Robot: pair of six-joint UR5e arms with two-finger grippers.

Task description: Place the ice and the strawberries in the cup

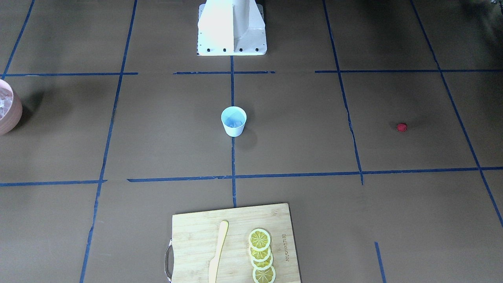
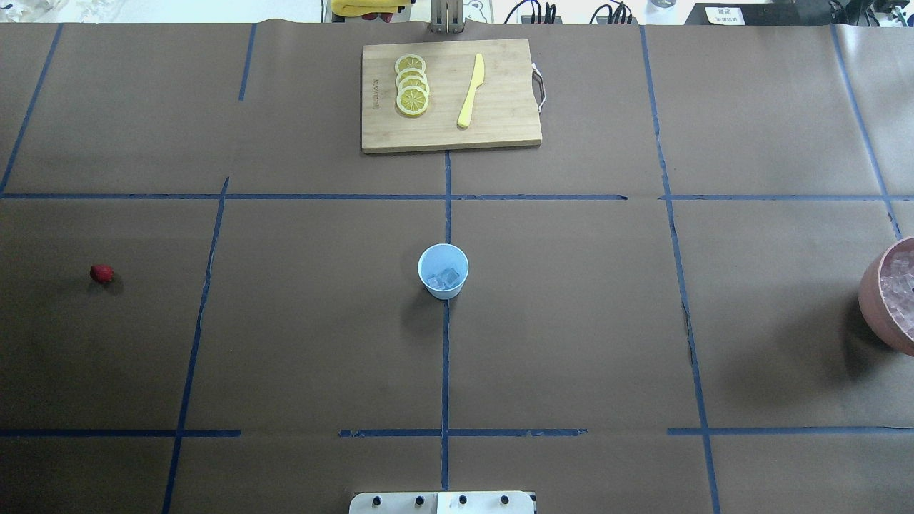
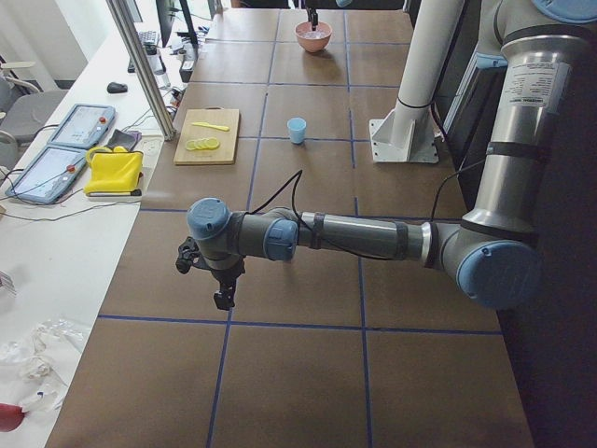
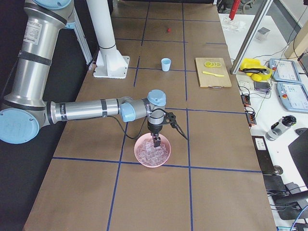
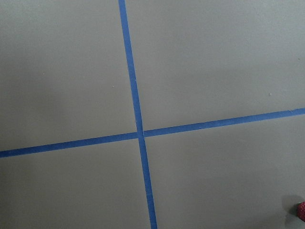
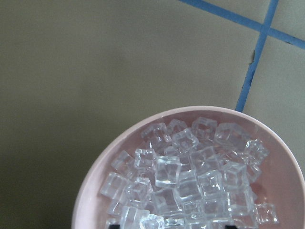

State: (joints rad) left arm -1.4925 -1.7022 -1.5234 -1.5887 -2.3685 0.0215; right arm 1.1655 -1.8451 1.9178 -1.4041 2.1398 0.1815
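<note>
Overhead exterior: cup [image 2: 443,270] at mid-table, some ice [image 2: 444,278] already inside. Strawberry [image 2: 101,273] lying well off to the cup's left, not yet fetched; pink bowl [image 2: 875,296] of spare cubes well off to its right. Right gripper [image 4: 156,142] hanging low over that bowl, likely for another cube; left gripper [image 3: 224,297] hovering out toward the berry, probably to collect it. Cannot tell either tool's finger spread.

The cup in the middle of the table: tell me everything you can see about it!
The cup is small, pale blue outside and inside, paper-like, narrowing toward its base. It stands upright at the middle of the brown table, over a blue tape line. A few clear ice cubes lie at its bottom. Nothing else touches it.
</note>
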